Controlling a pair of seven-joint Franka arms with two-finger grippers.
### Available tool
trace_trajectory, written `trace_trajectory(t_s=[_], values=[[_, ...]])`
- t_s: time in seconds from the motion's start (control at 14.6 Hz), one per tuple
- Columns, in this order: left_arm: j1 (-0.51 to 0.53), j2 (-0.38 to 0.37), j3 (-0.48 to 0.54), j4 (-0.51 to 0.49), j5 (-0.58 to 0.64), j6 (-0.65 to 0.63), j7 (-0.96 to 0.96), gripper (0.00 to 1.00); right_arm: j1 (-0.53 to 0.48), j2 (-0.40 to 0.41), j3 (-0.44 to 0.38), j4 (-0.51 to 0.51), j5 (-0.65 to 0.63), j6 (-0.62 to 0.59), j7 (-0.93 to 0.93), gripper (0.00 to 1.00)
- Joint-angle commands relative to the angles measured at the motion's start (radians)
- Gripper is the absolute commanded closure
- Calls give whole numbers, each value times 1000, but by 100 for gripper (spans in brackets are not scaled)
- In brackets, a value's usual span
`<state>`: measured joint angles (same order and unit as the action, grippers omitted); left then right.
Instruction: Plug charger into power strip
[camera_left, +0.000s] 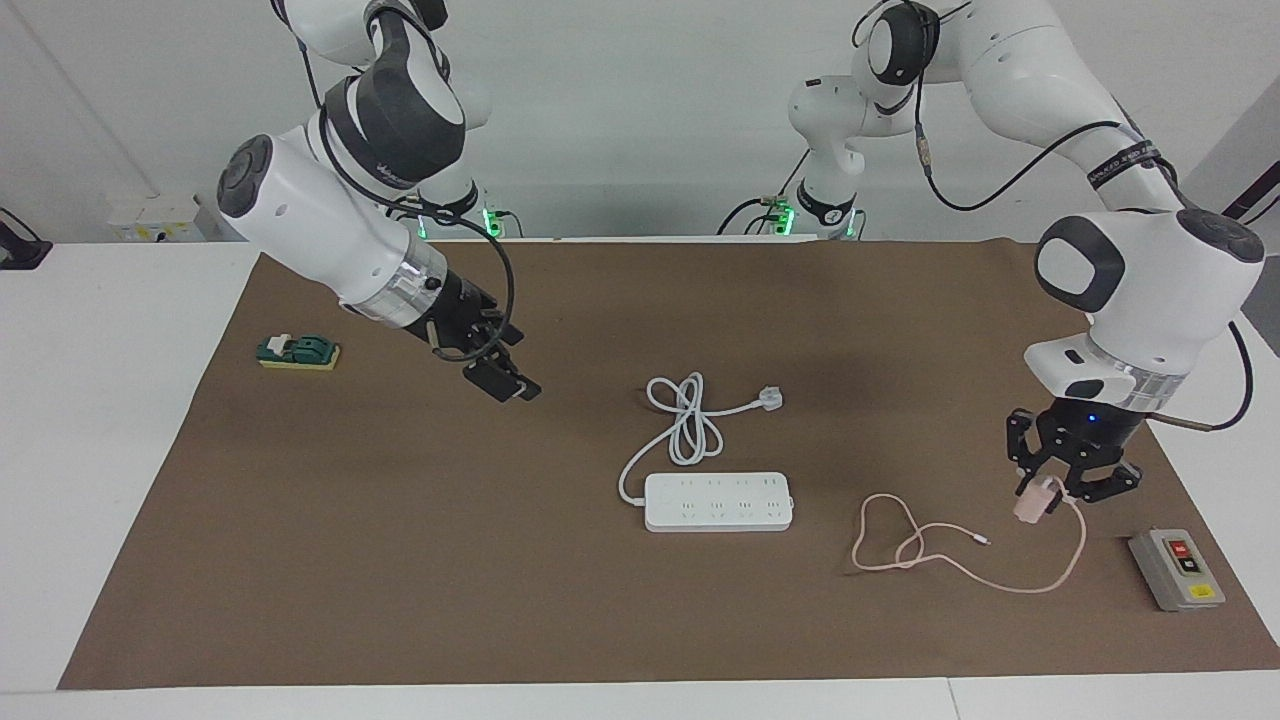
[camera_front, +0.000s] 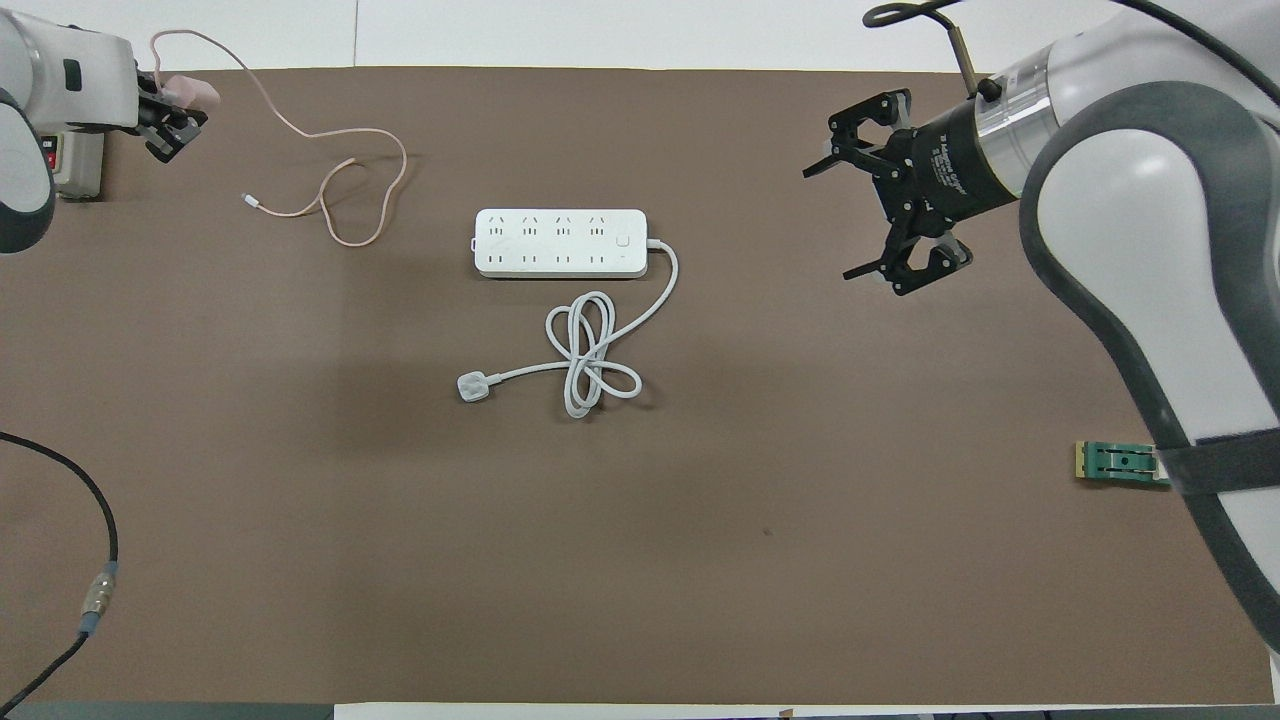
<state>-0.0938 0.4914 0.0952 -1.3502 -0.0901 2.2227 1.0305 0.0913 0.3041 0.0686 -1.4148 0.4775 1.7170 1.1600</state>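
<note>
The power strip (camera_left: 718, 502) (camera_front: 560, 243) lies flat in the middle of the mat, outlets up. My left gripper (camera_left: 1048, 490) (camera_front: 172, 108) points down at the left arm's end of the table, shut on the pale pink charger (camera_left: 1032, 505) (camera_front: 195, 92). From the charger the thin pink cable (camera_left: 960, 562) (camera_front: 335, 185) trails in loops on the mat between the gripper and the strip, touching neither. My right gripper (camera_left: 505, 362) (camera_front: 828, 225) hangs open and empty over the mat toward the right arm's end.
The strip's thick white cord (camera_left: 685, 425) (camera_front: 590, 355) coils nearer the robots and ends in a white plug (camera_left: 768, 398) (camera_front: 472, 387). A grey switch box (camera_left: 1176, 568) (camera_front: 78, 168) sits just beside the left gripper. A green block (camera_left: 298, 351) (camera_front: 1120, 463) lies at the right arm's end.
</note>
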Motion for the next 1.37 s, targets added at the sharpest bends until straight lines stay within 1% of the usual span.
trace_trajectory(t_s=[0.0,0.07,0.21,0.27,0.41,0.48,0.62,0.76,0.89,1.03,1.17,1.3], values=[[-96,32,5,23,61,49,25,100,-28,-49,10,-19,-124,-80,-312,0],[-136,20,1,-27,56,63,16,100,-42,-63,10,-24,-170,-105,-448,0],[-191,6,4,-53,14,48,-6,100,-70,-104,10,-29,-274,-160,-724,0],[-208,3,1,-73,10,37,-9,100,-73,-118,10,-30,-322,-175,-832,0],[-245,-16,1,-139,10,29,-20,100,-73,-154,10,-42,-414,-201,-1001,0],[-263,-33,1,-182,10,32,-33,100,-76,-180,10,-61,-442,-211,-1082,0],[-290,-34,0,-228,9,37,-85,100,-90,-238,11,-108,-473,-212,-1201,0],[-316,-34,0,-266,1,51,-180,100,-120,-304,13,-183,-473,-215,-1229,0],[-337,-37,-2,-296,-5,60,-205,100,-130,-365,14,-268,-473,-209,-1224,0],[-340,-36,-6,-299,-5,49,-199,100,-131,-379,13,-302,-474,-183,-1223,0],[-345,-37,-22,-302,-7,32,-199,100,-133,-390,11,-334,-487,-126,-1220,0],[-345,-36,-28,-302,-20,31,-199,100,-136,-387,11,-331,-493,-120,-1217,0]])
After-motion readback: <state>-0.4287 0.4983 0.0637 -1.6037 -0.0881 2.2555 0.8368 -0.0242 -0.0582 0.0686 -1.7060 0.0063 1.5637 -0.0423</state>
